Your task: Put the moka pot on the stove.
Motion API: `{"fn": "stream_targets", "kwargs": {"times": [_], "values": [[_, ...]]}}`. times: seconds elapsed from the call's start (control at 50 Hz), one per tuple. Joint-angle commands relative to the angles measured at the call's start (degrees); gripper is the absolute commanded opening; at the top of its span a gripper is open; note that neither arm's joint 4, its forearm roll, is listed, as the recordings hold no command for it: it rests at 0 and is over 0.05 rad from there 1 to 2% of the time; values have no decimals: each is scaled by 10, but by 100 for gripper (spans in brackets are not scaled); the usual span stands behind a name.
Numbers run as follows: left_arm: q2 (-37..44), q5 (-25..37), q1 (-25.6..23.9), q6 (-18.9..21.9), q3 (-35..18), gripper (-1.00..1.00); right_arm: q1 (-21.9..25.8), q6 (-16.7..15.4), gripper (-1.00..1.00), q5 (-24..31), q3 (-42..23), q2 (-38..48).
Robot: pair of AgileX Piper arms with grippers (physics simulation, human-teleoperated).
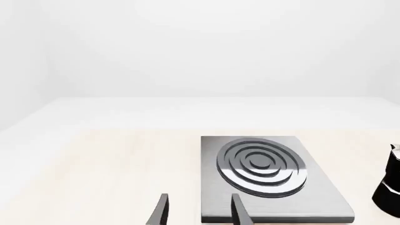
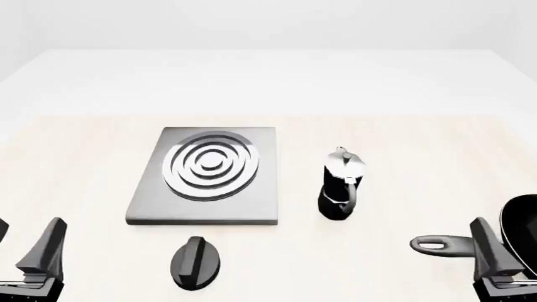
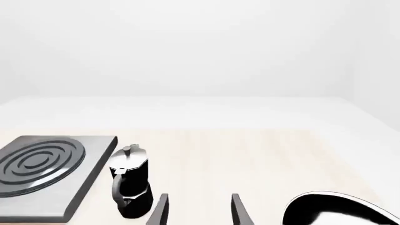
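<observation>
Right gripper (image 3: 198,211): fingers spread, holding nothing.
Moka pot (image 3: 130,187): upright on table, ahead and left of it, handle facing it, easy to grasp.
Stove (image 2: 206,176): beyond the pot, leftward.
Left gripper (image 1: 198,211): spread, idle.

In the front view, the left gripper (image 2: 25,267) is cut by the frame's lower left corner, so only one finger (image 2: 46,251) shows whole. The right gripper (image 2: 503,267) is cut at the lower right corner. Just beside it, the pan (image 2: 522,229) runs off the right edge; only part of its rim and its handle show.

In the left wrist view, the pot (image 1: 390,185), beside the stove (image 1: 269,180), is sliced by the frame's edge.

In the right wrist view, the stove loses its left side to the frame's edge, and the pan shows only as a partial arc.
</observation>
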Motion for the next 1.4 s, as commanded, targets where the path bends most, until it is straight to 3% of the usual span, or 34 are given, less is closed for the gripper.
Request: {"fn": "stream_targets", "kwargs": {"times": [0.02,0.4,0.74,1.12,1.4], "values": [[0,0,0,0,0,100,5,-6,100,4,-3,3],[0,0,0,0,0,100,58,-22,100,33,-40,4],[0,0,0,0,0,100,112,-22,100,-41,-50,90],[0,0,0,0,0,100,141,-24,100,-61,-55,120],[0,0,0,0,0,100,170,-19,100,-107,-50,169]]}}
